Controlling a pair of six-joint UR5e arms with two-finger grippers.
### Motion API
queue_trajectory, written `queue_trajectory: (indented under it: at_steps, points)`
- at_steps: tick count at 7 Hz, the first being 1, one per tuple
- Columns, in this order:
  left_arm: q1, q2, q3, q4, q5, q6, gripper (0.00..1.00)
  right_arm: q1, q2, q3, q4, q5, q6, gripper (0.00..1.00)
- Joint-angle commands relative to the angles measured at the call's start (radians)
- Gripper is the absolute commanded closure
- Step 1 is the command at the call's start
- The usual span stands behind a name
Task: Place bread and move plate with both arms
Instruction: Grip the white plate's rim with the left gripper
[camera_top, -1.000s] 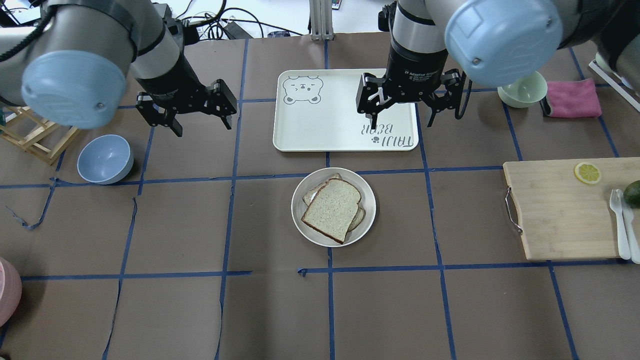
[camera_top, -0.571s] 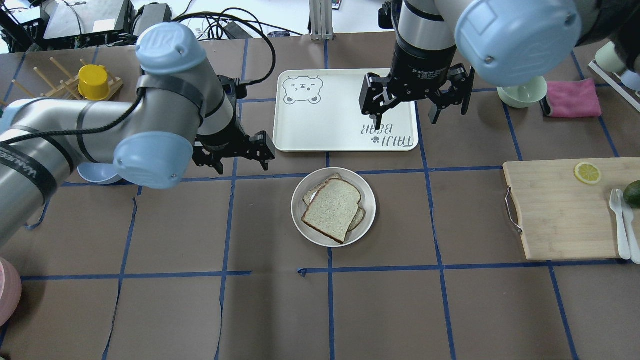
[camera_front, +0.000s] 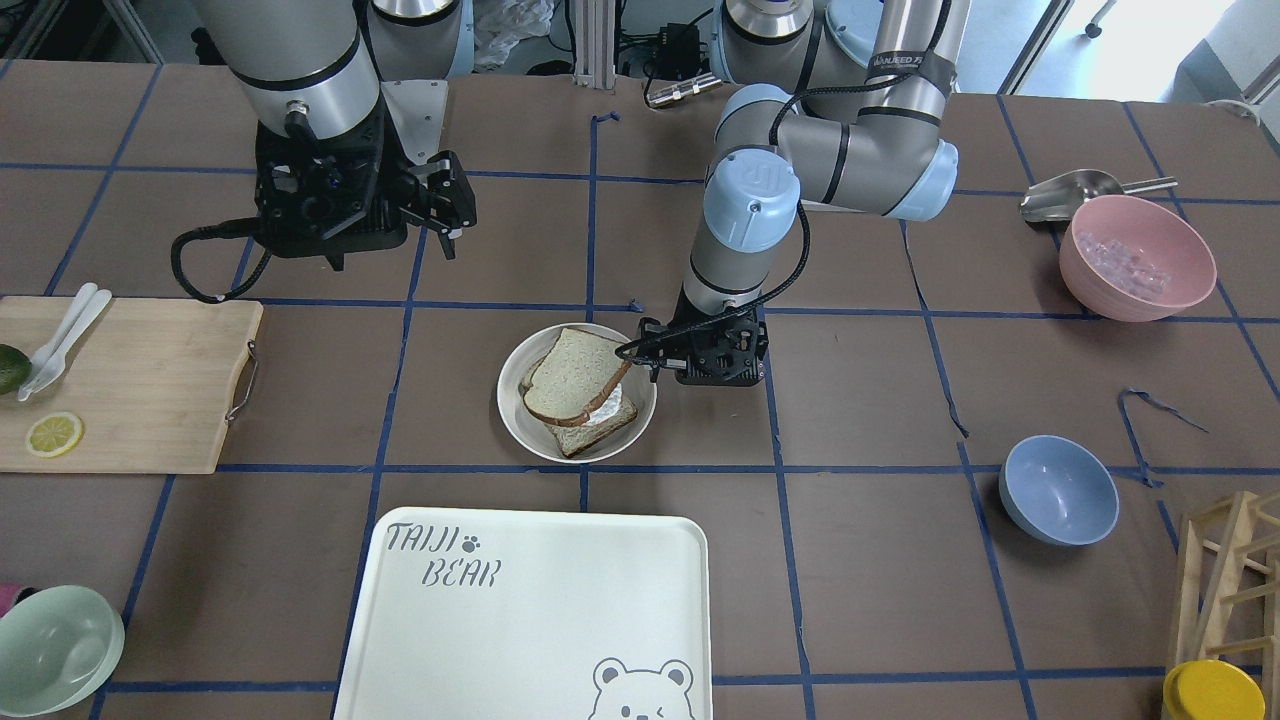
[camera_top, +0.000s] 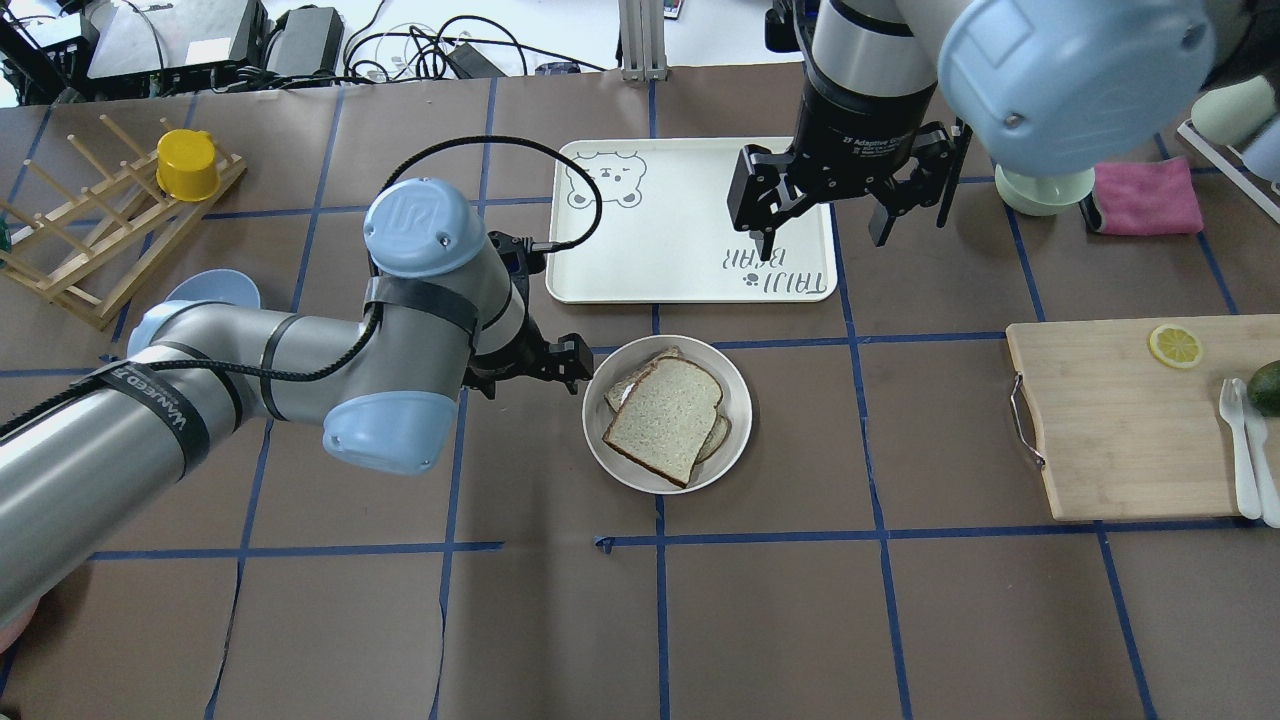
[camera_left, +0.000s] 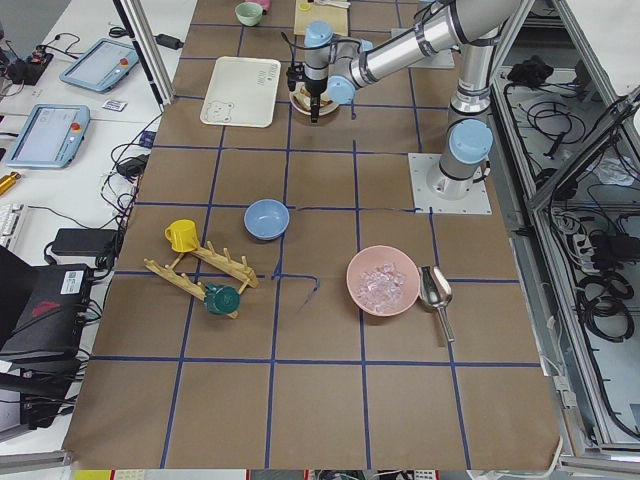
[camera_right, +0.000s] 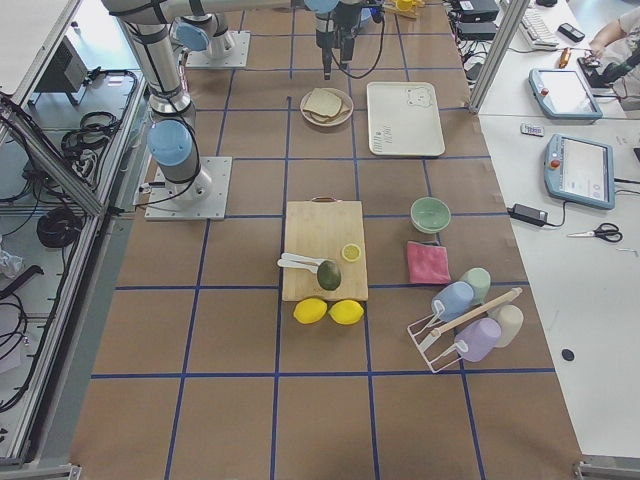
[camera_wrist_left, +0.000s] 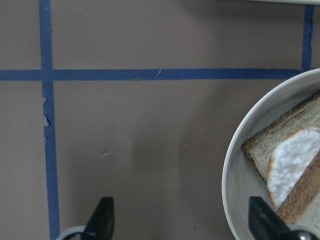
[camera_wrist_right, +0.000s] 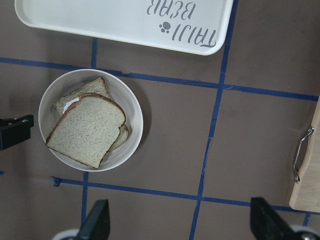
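The bread (camera_top: 665, 415) lies on top of an egg-bearing slice (camera_wrist_left: 295, 160) on the round cream plate (camera_top: 738, 392) at mid-table; both also show in the front view, bread (camera_front: 575, 375) and plate (camera_front: 512, 410). My left gripper (camera_top: 530, 372) is low at the plate's left rim, open and empty. In the left wrist view (camera_wrist_left: 182, 222) one fingertip (camera_wrist_left: 260, 217) is over the plate's inside and the other is over the table. My right gripper (camera_top: 822, 235) hangs open and empty, high over the tray's right edge; its wrist view shows the plate (camera_wrist_right: 131, 107) below.
A cream bear-print tray (camera_top: 650, 250) lies behind the plate. A wooden cutting board (camera_top: 1120, 420) with a lemon slice, cutlery and an avocado is at the right. A blue bowl (camera_top: 215, 290), wooden rack with yellow cup (camera_top: 190, 165), green bowl (camera_top: 1040, 190) and pink cloth (camera_top: 1145, 195) stand around.
My left arm has swung from the far left down to the plate's left rim. My right gripper has drifted slightly to the right, still open. Bread and plate have not moved.
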Motion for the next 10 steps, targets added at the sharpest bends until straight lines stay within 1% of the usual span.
queue_trajectory:
  at_steps: [1, 2, 3, 4, 5, 6, 7, 8, 10]
  points:
    - [-0.034, -0.056, -0.006, 0.072, 0.000, -0.052, 0.06, -0.031, -0.017, 0.005, 0.002, 0.001, -0.012, 0.00]
    - [-0.042, -0.076, -0.006, 0.111, -0.001, -0.067, 0.09, -0.031, -0.017, 0.007, -0.001, 0.001, -0.011, 0.00]
    - [-0.043, -0.093, -0.004, 0.141, -0.001, -0.072, 0.29, -0.036, -0.017, 0.007, -0.004, 0.001, -0.012, 0.00]
    - [-0.045, -0.098, -0.004, 0.143, -0.003, -0.072, 0.56, -0.042, -0.016, 0.007, -0.015, 0.001, -0.014, 0.00]
    - [-0.045, -0.098, -0.003, 0.143, -0.003, -0.072, 0.81, -0.059, -0.006, 0.008, -0.021, 0.004, -0.015, 0.00]
    - [-0.045, -0.100, -0.004, 0.141, -0.003, -0.072, 1.00, -0.088, -0.005, 0.008, -0.016, 0.004, -0.026, 0.00]
    - [-0.045, -0.103, -0.003, 0.143, -0.003, -0.072, 1.00, -0.114, 0.000, 0.019, -0.016, 0.004, -0.081, 0.00]
    - [-0.045, -0.103, -0.001, 0.144, -0.003, -0.072, 1.00, -0.116, 0.000, 0.027, -0.015, 0.007, -0.109, 0.00]
    - [-0.042, -0.069, 0.017, 0.158, -0.010, -0.074, 1.00, -0.116, 0.000, 0.048, -0.018, 0.004, -0.095, 0.00]
